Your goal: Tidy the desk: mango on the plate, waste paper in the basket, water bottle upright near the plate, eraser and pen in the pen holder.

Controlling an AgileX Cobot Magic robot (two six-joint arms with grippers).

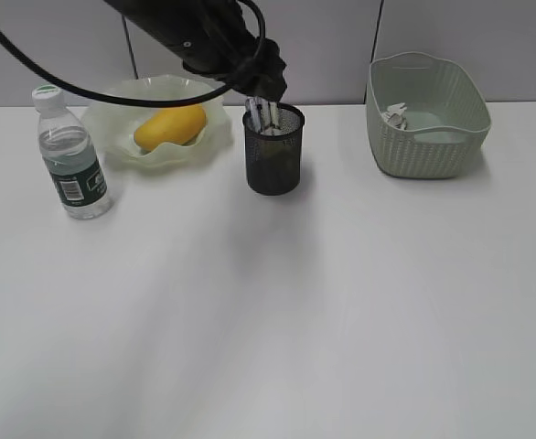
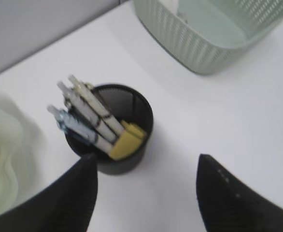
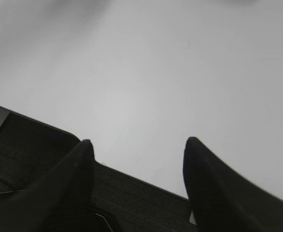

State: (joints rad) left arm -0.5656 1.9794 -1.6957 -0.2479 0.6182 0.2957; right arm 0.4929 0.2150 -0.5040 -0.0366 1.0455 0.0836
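L gripper (image 2: pixel 144 193) jaws wide apart, empty, above black wire-mesh pen holder (image 2: pixel 132 145): pens, yellow eraser (image 2: pixel 127 141) inside. R gripper (image 3: pixel 137 183) apart, empty. Yellow-orange mango (image 1: pixel 169 127) in wavy green plate (image 1: pixel 112 119) left of holder; clear water bottle (image 1: pixel 69 157) upright further left; woven basket (image 1: pixel 428 114) w/ paper right.

One mango (image 1: pixel 169 127), one water bottle (image 1: pixel 69 157), one basket (image 1: pixel 425 115), one pen holder (image 1: pixel 273 149).

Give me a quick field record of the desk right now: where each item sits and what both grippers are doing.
yellow-orange mango: in wavy-rimmed pale green plate
clear water bottle: upright, left of plate
black wire-mesh pen holder: holds pens and yellow eraser
crumpled waste paper: in woven-pattern green basket
left gripper: open, empty, above pen holder
right gripper: open, empty, over desk edge
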